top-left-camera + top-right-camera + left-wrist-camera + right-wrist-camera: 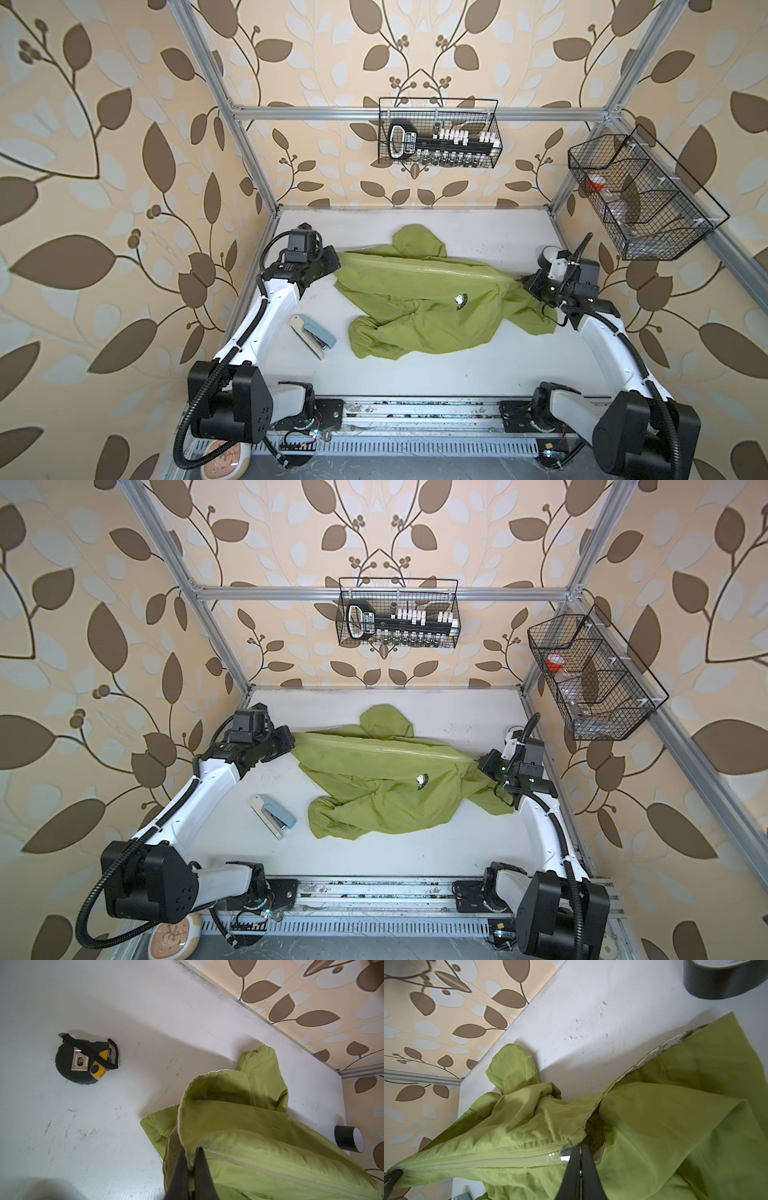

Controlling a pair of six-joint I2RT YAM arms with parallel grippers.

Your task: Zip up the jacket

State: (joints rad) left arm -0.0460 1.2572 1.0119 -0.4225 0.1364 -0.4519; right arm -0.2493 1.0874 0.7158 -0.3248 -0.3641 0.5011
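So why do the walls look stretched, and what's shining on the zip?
In both top views a wide lens splays the frame posts outward; in the right wrist view light glares off the zip by the blurred right tool.

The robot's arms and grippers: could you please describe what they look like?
The left arm and right arm share white shells, boxy black joint housings and black ribbed cable hoses. The left gripper and right gripper have slim black tapering fingers.
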